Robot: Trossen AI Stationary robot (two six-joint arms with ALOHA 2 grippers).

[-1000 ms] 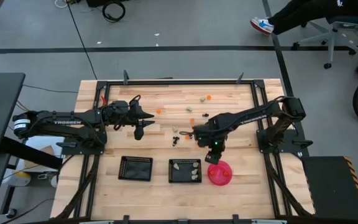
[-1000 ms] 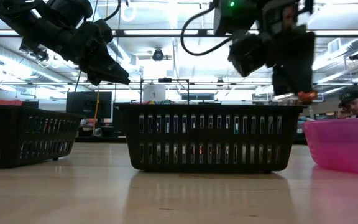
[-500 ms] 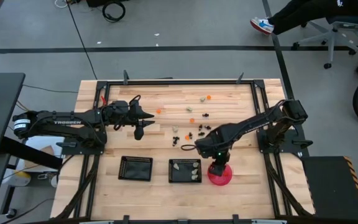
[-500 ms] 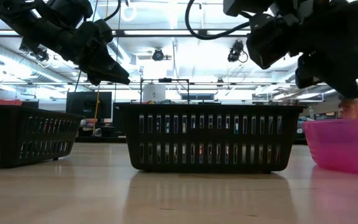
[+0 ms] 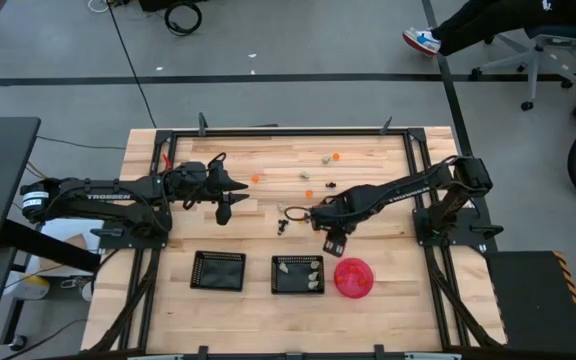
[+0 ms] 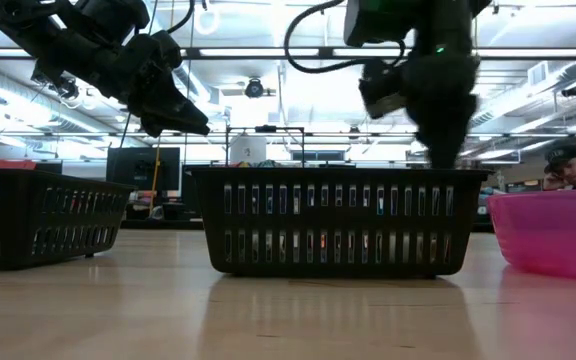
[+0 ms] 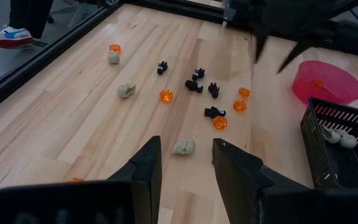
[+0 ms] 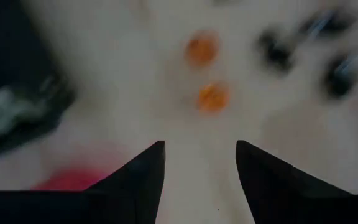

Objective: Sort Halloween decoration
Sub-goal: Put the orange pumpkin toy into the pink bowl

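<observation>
right gripper [image 5: 330, 240], fingers apart and empty, is hovering beside the scattered halloween trinkets [image 7: 194, 84] at the table's centre, at 11 o'clock from the pink bowl [image 5: 354, 278]. best practice: descending squarely over one orange trinket [image 8: 212, 96]. left gripper [image 5: 222, 209], fingers apart, is waiting at 9 o'clock; its arm is reading "trossen".

Overhead view straight down, low view level at tabletop, both sharing the pink bowl [image 5: 354, 278].

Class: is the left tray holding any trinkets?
No: in the high view the left tray shows only bare black mesh.
</observation>
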